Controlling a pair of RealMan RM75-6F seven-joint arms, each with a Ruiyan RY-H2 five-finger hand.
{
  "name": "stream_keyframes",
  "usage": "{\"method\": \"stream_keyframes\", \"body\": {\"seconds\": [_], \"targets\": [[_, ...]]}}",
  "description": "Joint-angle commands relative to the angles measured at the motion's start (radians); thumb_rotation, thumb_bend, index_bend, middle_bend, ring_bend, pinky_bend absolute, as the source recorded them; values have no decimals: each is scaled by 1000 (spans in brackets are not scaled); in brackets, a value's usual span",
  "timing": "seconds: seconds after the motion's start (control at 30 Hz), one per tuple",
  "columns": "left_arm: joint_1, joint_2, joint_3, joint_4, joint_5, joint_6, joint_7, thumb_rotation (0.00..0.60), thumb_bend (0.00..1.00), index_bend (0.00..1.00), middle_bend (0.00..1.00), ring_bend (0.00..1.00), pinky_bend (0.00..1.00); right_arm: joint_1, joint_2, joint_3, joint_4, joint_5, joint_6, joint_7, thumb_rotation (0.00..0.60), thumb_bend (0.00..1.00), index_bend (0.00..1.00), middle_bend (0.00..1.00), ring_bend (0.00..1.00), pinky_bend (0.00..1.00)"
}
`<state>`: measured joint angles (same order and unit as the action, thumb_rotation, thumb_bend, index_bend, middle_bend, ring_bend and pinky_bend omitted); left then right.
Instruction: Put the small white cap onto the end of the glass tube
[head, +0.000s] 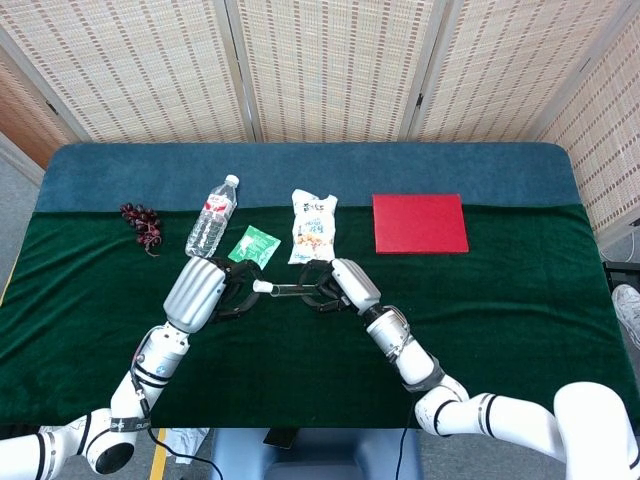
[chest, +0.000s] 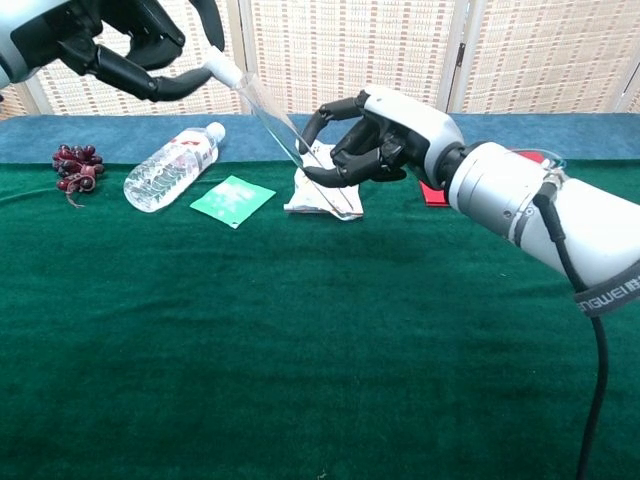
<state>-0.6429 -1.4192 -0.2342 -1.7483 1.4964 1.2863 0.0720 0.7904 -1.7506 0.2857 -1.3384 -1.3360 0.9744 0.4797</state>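
Note:
My right hand (chest: 375, 135) (head: 335, 284) grips a clear glass tube (chest: 285, 140) above the green cloth, its open end tilted up toward the left. My left hand (chest: 110, 40) (head: 215, 288) pinches the small white cap (chest: 226, 71) (head: 261, 286) between its fingertips. The cap touches the tube's upper end in the chest view. In the head view the tube (head: 292, 290) lies level between the two hands, with the cap at its left tip.
On the table (head: 500, 320) behind the hands lie a water bottle (head: 212, 216), a green sachet (head: 250, 245), a snack bag (head: 312, 226), a red board (head: 419, 223) and a bunch of dark grapes (head: 141, 222).

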Motion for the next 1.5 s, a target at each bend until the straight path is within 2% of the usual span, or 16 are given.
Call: {"method": "stream_keyframes", "body": {"seconds": [0.03, 1.03, 1.5], "targets": [[0, 0, 0, -1, 1, 2, -2, 600, 462, 613, 948, 822, 785, 2, -2, 2, 0, 3, -1, -5, 600, 718, 807, 1000, 1000, 1000], [0, 6, 6, -16, 15, 11, 14, 600, 462, 618, 948, 821, 785, 15, -8, 16, -6, 16, -10, -22, 600, 718, 807, 1000, 1000, 1000], [-3, -19, 10, 15, 22, 20, 58, 600, 462, 626, 948, 821, 785, 19, -11, 24, -21, 22, -7, -26, 600, 717, 812, 1000, 1000, 1000]]}}
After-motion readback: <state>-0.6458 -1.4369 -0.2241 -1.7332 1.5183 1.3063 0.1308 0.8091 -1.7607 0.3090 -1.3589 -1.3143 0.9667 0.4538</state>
